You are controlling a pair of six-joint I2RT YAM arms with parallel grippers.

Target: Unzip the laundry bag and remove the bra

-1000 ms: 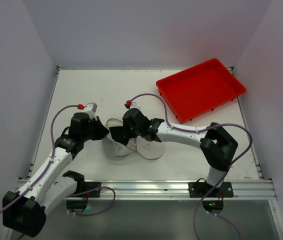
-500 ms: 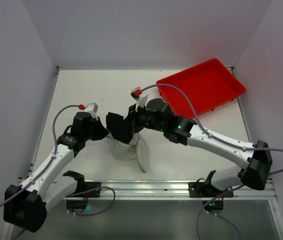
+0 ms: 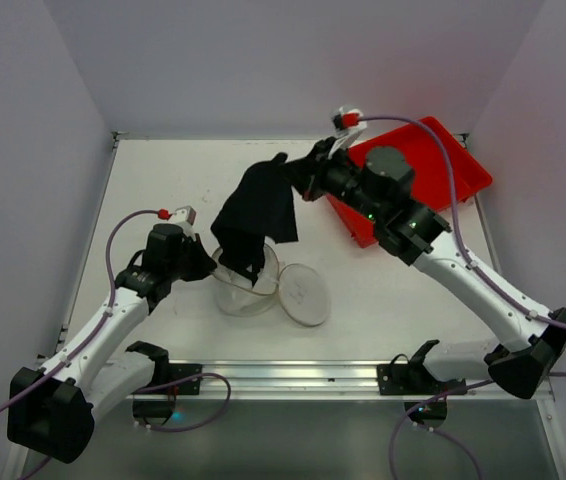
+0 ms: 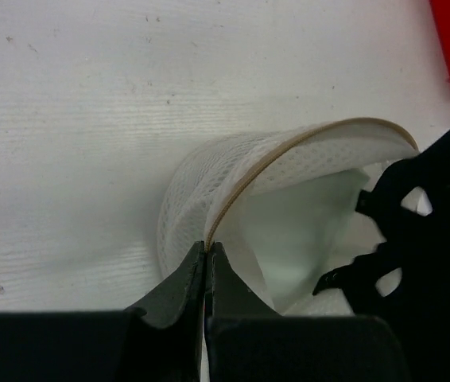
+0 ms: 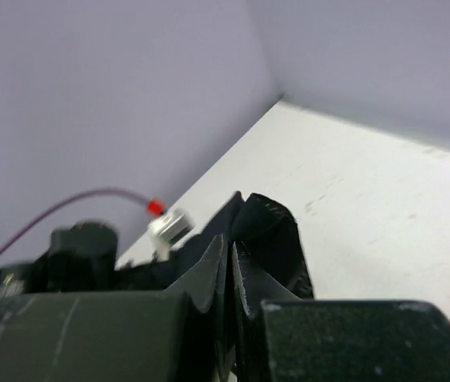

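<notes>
Right gripper (image 3: 300, 178) holds black bra (image 3: 258, 212) above open laundry bag (image 3: 247, 296); left gripper (image 3: 208, 266) at bag rim

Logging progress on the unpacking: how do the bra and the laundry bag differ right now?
The bra is opaque black; the laundry bag is translucent white mesh. The bra hangs limp in the air from the right end effector; the laundry bag sits on the table, open, its rim pinched by the left end effector. Shared: each is held by one shut end effector.
</notes>
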